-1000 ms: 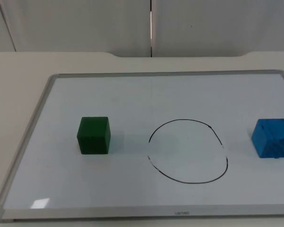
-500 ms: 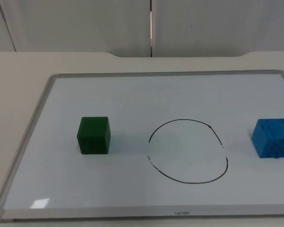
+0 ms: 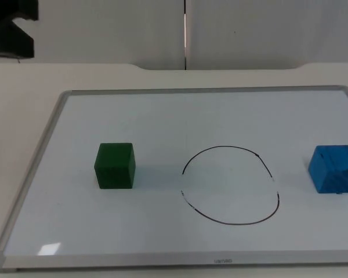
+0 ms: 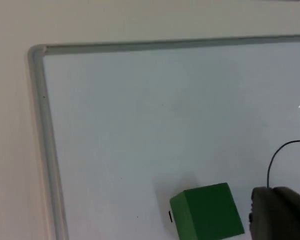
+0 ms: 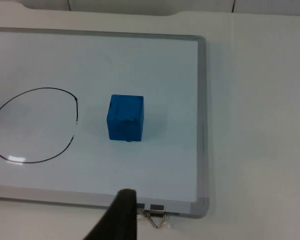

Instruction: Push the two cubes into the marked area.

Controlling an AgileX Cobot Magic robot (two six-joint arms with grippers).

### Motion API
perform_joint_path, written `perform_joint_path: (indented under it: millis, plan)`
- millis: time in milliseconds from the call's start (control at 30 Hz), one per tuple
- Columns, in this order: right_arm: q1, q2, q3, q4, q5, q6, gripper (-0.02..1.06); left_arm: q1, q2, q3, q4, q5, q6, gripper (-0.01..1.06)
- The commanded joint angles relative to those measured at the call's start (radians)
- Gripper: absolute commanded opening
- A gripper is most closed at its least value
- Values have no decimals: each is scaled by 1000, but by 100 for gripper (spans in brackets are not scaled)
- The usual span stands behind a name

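The left arm (image 3: 10, 28) has entered; gripper state unclear. Green cube (image 3: 115, 165) and blue cube (image 3: 334, 168) flank the drawn ring (image 3: 230, 185).

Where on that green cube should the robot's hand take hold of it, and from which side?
Probably from above, closing on two opposite flat side faces of the green cube. It sits squarely on the whiteboard with open space all round, so nothing blocks the fingers. The left hand is on that side, up near the back corner. The drawn circle lies toward the blue cube.
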Motion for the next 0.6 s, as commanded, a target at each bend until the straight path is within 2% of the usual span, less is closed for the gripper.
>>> perform_joint_path:
  millis: [0, 267, 567]
  plan:
    - [-6, -3, 3, 6, -12, 1, 105, -13, 77, -26, -28, -34, 3, 0]
    - [-6, -3, 3, 4, -12, 1, 105, -20, 279, -86, -42, -41, 18, 0]
    - [-4, -3, 3, 4, -12, 1, 105, -20, 395, -85, -44, -94, 21, 0]
